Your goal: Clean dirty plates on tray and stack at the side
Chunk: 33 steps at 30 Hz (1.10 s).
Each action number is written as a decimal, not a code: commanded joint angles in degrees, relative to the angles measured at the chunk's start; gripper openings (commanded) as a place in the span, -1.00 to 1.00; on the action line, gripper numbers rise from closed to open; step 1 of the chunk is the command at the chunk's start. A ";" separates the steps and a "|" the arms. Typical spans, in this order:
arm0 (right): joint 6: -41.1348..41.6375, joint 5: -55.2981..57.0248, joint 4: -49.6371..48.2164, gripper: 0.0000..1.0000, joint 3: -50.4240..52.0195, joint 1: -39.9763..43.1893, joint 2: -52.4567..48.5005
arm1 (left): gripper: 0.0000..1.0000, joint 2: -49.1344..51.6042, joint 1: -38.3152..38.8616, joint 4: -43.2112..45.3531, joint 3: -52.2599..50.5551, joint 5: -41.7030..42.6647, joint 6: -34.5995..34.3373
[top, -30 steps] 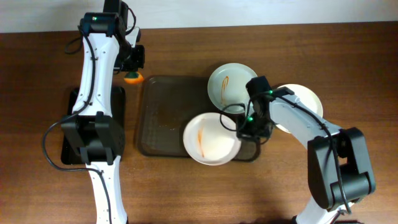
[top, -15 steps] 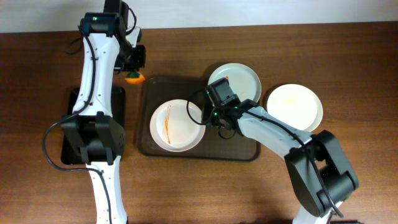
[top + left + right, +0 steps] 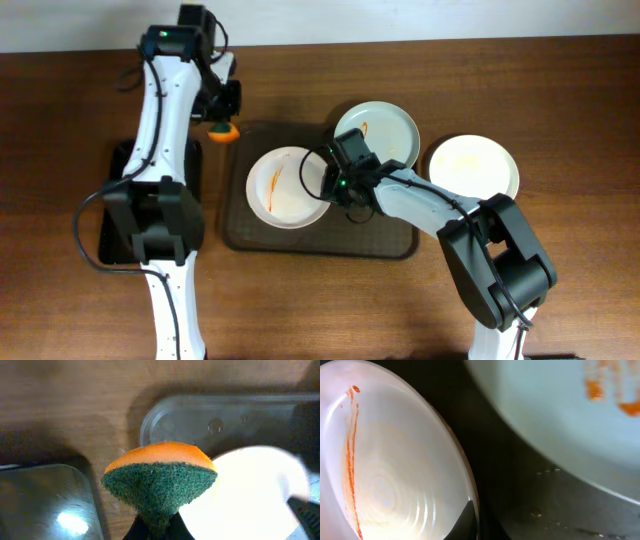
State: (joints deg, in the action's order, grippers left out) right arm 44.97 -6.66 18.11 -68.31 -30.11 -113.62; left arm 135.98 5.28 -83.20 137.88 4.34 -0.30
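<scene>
Here the right gripper (image 3: 326, 184) hides part of the white plate (image 3: 280, 195).

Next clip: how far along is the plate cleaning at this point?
Done: one plain white plate sits on the table right of the tray. In hand: the right hand pinches the rim of the streaked white plate on the tray; the left hand holds a sponge nearby. Left: that plate and the streaked green plate, then stacking.
</scene>
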 commanded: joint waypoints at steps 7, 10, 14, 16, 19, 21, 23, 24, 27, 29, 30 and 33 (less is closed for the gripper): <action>3.32 4.79 0.94 -0.92 0.85 0.02 -1.31 | -1.00 -0.66 6.64 12.48 -23.71 11.41 9.90; 3.32 4.79 0.92 -0.92 0.85 0.02 -1.31 | -1.00 -0.66 8.96 13.64 -26.01 11.34 12.41; 3.28 4.79 0.94 -0.92 0.85 0.02 -1.31 | -1.00 -0.66 9.49 14.27 -29.35 11.32 12.37; 2.38 4.76 0.92 -0.92 0.85 0.02 -1.31 | -1.00 -0.66 9.25 10.40 -30.12 10.71 11.50; 2.23 4.76 0.92 -0.92 0.85 0.02 -1.31 | -1.00 -0.68 9.18 4.20 -29.88 10.27 8.50; 2.23 4.76 0.92 -0.92 0.85 0.02 -1.31 | -1.00 -0.68 9.20 -0.63 -29.40 10.27 7.43; 2.23 4.76 0.90 -0.92 0.85 0.02 -1.31 | -1.00 -0.68 9.20 -2.36 -28.74 10.25 7.45; 2.23 4.76 0.92 -0.92 0.85 0.02 -1.31 | -1.00 -0.68 9.18 -1.42 -28.52 10.14 7.45; 2.23 4.76 0.94 -0.92 0.85 0.02 -1.31 | -1.00 -0.68 9.20 6.49 -28.55 9.73 7.45; 2.23 4.74 0.94 -0.92 0.85 0.02 -1.31 | -1.00 -0.68 9.22 14.34 -28.55 9.14 7.65; 2.23 4.59 0.92 -0.92 0.85 0.02 -1.31 | -1.00 -0.68 9.33 16.79 -28.57 8.72 7.65; 2.23 4.13 0.90 -0.92 0.85 0.02 -1.31 | -1.00 -0.66 9.60 24.37 -28.72 8.74 7.67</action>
State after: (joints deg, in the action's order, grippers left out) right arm 47.70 -4.75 17.98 -68.42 -30.15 -113.62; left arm 135.15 14.68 -61.82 109.51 14.74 7.49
